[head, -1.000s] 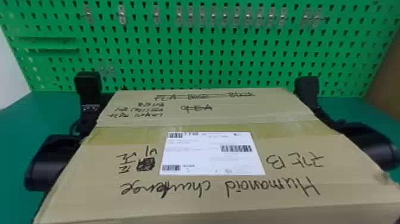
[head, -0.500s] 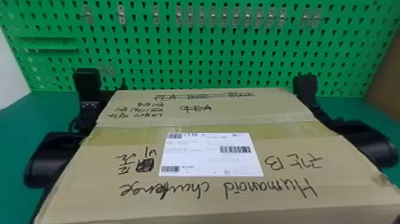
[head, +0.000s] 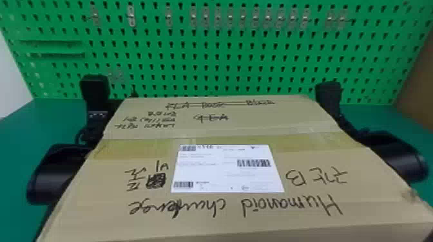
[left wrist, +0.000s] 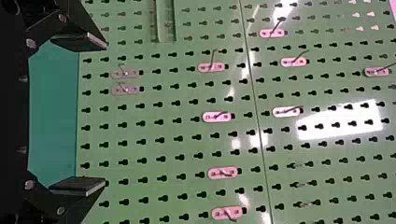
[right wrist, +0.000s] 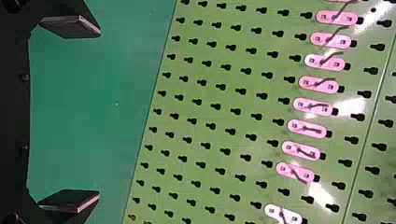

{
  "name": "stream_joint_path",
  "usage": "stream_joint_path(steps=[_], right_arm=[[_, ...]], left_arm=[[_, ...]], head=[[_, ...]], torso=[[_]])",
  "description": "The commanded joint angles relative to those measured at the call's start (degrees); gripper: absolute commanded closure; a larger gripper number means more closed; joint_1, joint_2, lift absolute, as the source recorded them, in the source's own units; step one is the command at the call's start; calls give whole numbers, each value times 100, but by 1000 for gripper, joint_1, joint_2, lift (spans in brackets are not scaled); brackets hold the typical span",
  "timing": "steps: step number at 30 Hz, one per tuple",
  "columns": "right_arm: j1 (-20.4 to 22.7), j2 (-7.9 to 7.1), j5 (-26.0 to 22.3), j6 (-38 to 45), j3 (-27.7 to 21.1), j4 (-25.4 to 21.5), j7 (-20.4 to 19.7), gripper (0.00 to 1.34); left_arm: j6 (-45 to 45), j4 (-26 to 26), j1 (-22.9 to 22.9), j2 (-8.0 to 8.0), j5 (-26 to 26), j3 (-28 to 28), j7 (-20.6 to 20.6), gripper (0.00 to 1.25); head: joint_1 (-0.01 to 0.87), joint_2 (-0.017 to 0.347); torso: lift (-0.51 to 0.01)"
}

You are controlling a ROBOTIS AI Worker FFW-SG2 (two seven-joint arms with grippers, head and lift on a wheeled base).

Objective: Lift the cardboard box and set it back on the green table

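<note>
In the head view, the cardboard box (head: 232, 209), with a white label and black handwriting on its top, lies between both arms. My left gripper (head: 94, 90) stands beyond the box's far left corner. At the far right corner is my right gripper (head: 328, 95). Both black arms run close along the box's sides, whose lower parts are hidden. In the left wrist view, my left gripper (left wrist: 102, 114) has its fingers wide apart with nothing between them. Equally spread and holding nothing, my right gripper (right wrist: 98, 113) shows in the right wrist view. Whether the box's underside touches the table cannot be told.
A green pegboard (head: 225, 61) with several small metal hooks rises behind the box. The green table (head: 22, 128) shows on either side of the arms. At the far right edge stands a brown panel (head: 418, 80).
My left arm sits slightly higher in the head view than a second ago, and the right arm has shifted slightly inward. The box has barely moved.
</note>
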Motion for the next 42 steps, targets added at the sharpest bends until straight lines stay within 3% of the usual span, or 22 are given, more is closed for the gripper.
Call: stream_joint_path(steps=[1,42], right_arm=[[-17,-3,0,0,23,0,0,87],[-334,-56,35,-17,94,0,0,87]], left_arm=[[1,-7,-19,0,0,-12,-2,245],[-34,-42,-309,35,-26,-73,-2,245]], head=[[566,54],[566,54]], torso=[[-183],[-183]])
